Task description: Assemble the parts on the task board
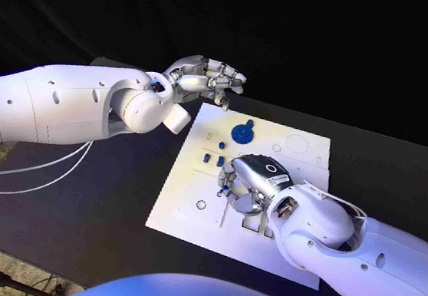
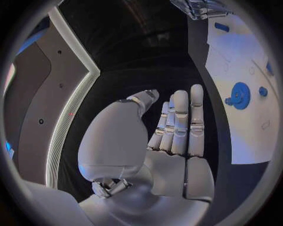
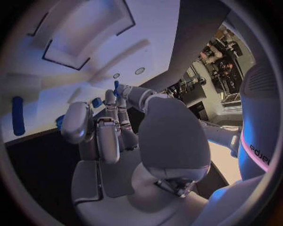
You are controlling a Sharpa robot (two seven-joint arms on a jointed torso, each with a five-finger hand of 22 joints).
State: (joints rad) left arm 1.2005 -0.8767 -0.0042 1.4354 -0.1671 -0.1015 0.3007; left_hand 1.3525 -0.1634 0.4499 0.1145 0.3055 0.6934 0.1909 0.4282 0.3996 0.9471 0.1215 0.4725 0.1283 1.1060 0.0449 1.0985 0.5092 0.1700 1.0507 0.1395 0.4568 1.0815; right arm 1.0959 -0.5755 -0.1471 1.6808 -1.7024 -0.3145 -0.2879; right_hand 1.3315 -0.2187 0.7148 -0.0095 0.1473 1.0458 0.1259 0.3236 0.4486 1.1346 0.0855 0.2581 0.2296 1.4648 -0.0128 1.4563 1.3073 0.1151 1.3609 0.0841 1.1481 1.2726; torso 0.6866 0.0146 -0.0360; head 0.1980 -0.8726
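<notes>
White task board [image 1: 186,213] with blue gear [image 1: 242,132]; left robot hand [image 1: 206,78] released, right robot hand [image 1: 253,182] unclear.

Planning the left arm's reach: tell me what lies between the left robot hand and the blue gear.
Head view: bare task board between left robot hand and blue gear.

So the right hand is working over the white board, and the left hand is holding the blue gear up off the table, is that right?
Not quite. The left hand holds nothing; its fingers are straight and apart in the left wrist view. The blue gear lies on the board. The right hand is indeed over the board.
</notes>
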